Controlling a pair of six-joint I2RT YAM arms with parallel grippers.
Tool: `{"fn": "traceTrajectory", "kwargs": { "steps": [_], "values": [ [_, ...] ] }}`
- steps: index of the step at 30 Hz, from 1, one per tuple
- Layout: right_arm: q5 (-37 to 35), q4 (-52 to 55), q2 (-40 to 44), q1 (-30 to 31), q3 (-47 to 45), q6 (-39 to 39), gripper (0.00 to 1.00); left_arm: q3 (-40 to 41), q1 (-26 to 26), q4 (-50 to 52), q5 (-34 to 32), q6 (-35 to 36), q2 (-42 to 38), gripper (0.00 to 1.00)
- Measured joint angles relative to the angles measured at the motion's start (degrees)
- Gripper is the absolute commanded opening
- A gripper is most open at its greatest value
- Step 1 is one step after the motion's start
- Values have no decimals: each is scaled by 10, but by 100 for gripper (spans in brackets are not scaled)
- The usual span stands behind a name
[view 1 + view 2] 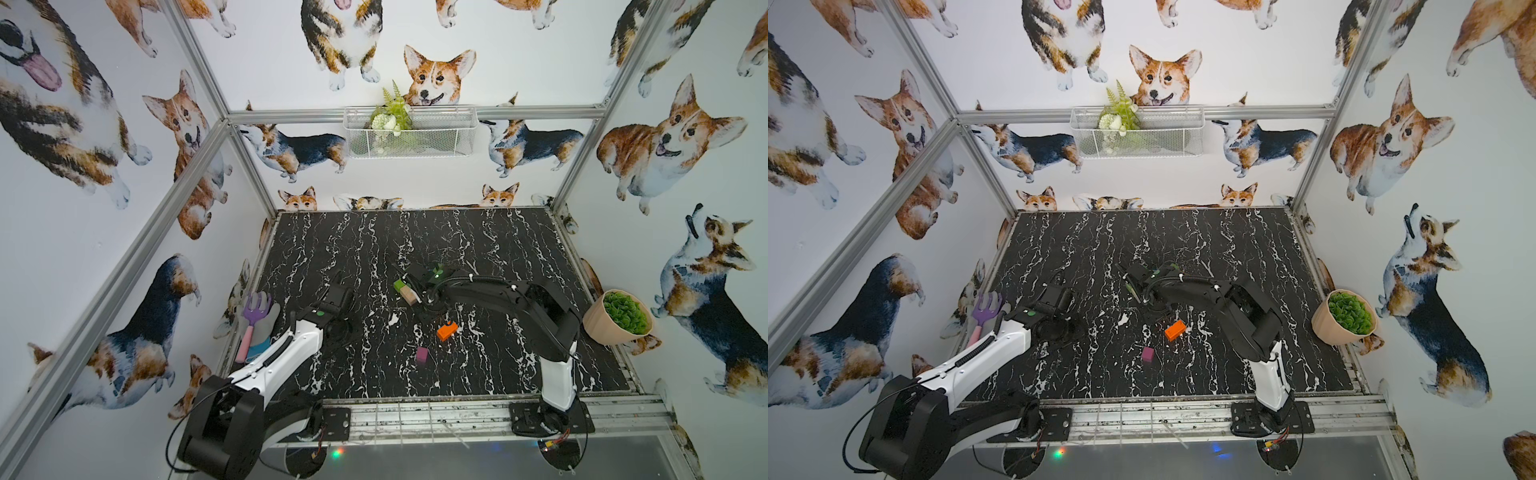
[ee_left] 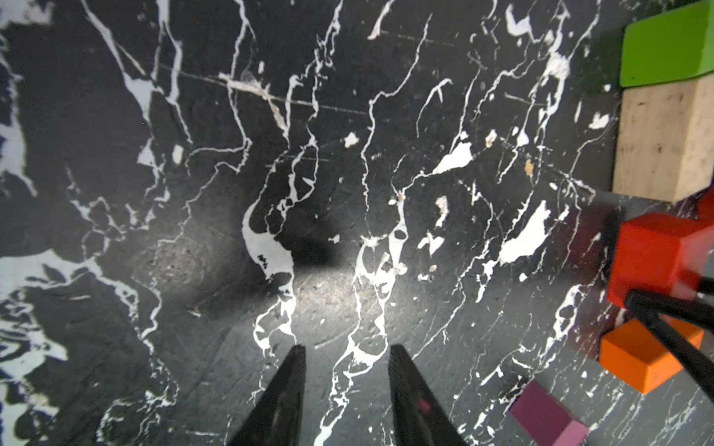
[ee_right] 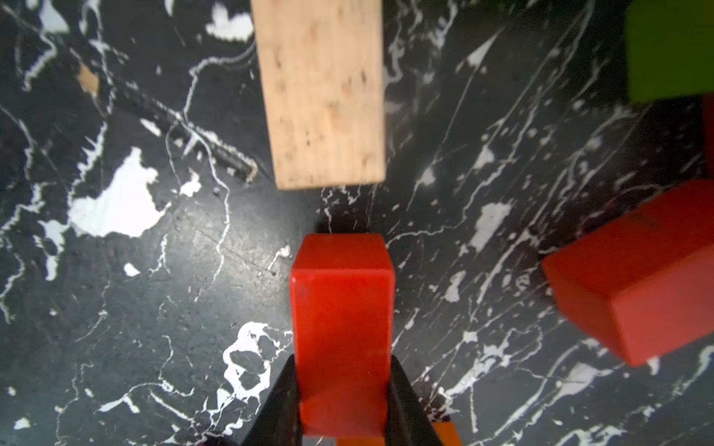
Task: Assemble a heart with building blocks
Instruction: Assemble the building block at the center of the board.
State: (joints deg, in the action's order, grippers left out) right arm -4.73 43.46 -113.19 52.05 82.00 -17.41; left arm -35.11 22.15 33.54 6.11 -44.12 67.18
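My right gripper [image 3: 343, 361] is shut on a red brick [image 3: 342, 301], which it holds low over the black marble table [image 3: 127, 293]. The brick is in line with a beige brick [image 3: 324, 92], a small gap from its end. A green brick [image 1: 401, 285] touches the beige brick's [image 1: 409, 296] far end. A second red brick [image 3: 633, 278] lies aslant beside them, with another green brick [image 3: 668, 50] beyond it. An orange brick [image 1: 447, 331] and a purple cube [image 1: 422, 354] lie loose nearer the front. My left gripper [image 2: 345, 349] is open over bare table, left of the blocks.
A purple toy rake [image 1: 255, 307] lies on a grey glove at the table's left edge. A beige pot of green leaves [image 1: 619, 318] leans at the right edge. A white wire basket [image 1: 409, 131] hangs on the back wall.
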Motion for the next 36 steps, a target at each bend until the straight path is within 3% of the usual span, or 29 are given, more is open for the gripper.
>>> {"fn": "traceTrajectory", "kwargs": {
  "steps": [24,31,36],
  "values": [
    [2,6,-33,-7,35,17,18,-6,0,-13,8,0,16,40],
    [2,7,-35,-7,36,21,44,-6,0,-13,8,0,17,40],
    [2,11,-28,-8,33,23,55,-6,0,-13,8,0,14,41]
  ]
}}
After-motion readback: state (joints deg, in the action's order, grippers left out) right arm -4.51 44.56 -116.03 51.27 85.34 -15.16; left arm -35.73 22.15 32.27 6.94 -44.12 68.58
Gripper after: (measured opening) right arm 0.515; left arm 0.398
